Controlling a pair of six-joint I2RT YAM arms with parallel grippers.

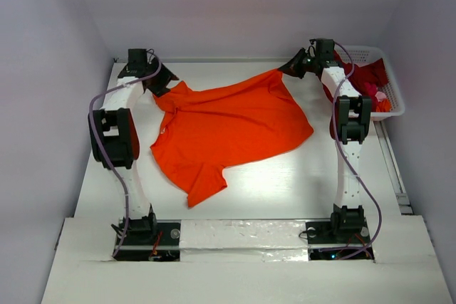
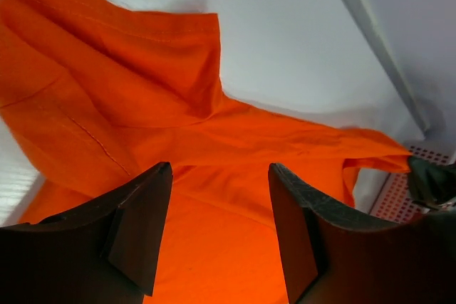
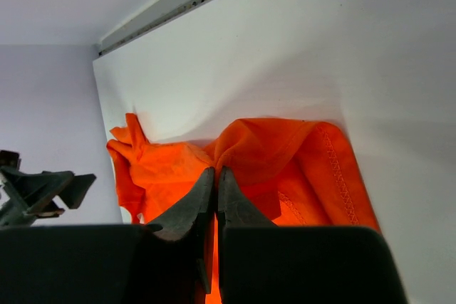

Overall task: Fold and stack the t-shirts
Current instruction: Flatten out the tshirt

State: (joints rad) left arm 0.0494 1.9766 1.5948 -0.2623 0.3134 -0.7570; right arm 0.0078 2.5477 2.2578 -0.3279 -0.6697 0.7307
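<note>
Right end effector (image 3: 215,173) pinches orange t-shirt (image 1: 235,122), grip point hidden; left end effector (image 2: 219,170) gapes open

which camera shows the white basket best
Top external: the white basket shows nearly whole at the far right, with dark red cloth inside. The left wrist view catches only a sliver of its lattice at lower right; the right wrist view shows none.

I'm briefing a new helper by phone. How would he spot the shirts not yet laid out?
Go to the far right corner of the table. A white lattice basket sits there, with dark red shirts heaped inside, unlike the bright orange shirt spread across its middle.
</note>
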